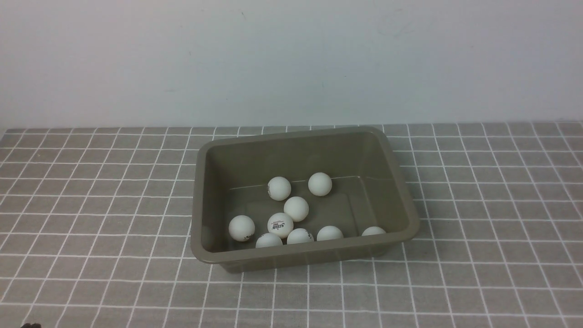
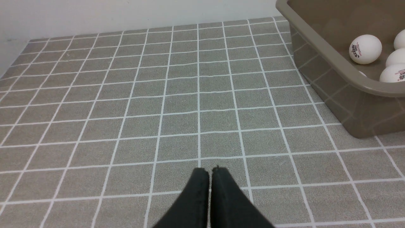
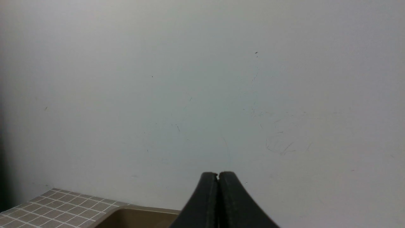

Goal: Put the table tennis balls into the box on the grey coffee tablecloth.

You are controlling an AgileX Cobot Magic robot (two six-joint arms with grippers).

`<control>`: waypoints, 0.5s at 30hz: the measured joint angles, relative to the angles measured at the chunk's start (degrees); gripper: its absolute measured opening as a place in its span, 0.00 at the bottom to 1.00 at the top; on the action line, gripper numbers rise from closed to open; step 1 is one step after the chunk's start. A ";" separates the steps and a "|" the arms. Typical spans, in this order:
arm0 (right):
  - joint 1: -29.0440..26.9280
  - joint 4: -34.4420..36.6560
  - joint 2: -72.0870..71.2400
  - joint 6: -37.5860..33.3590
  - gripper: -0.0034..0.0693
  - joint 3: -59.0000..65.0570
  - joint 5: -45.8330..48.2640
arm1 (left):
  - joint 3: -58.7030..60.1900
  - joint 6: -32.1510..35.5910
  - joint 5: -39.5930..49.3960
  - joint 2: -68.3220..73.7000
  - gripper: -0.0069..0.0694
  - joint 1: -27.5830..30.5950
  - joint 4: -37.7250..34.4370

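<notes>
Balls (image 1: 296,208) matte, round, inside smooth plastic box (image 1: 200,191); both arms' fingers (image 2: 210,172) clenched, empty.

Your left end effector (image 2: 210,171) has two matte black fingers (image 2: 196,202), broad at the base, tapering to blunt tips. Your right end effector (image 3: 217,174) looks identical.

place: robot test setup, lab-like | evidence: bare scuffed white wall (image 1: 291,59) behind counter | grid-checked grey coffee tablecloth (image 1: 91,205) covering counter | no furnishings visible
</notes>
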 joint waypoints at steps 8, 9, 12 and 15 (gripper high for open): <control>0.00 0.00 0.00 0.00 0.03 0.00 0.00 | -0.05 0.00 0.19 0.00 0.08 0.00 0.07; 0.00 0.00 0.00 0.00 0.03 0.00 0.00 | -0.05 0.00 0.21 0.00 0.08 0.00 0.11; 0.00 0.00 0.00 0.00 0.03 0.00 0.00 | -0.05 0.00 0.32 0.00 0.08 0.00 0.11; 0.00 0.00 0.00 0.00 0.03 0.00 0.00 | -0.05 0.00 0.32 0.00 0.08 0.00 0.11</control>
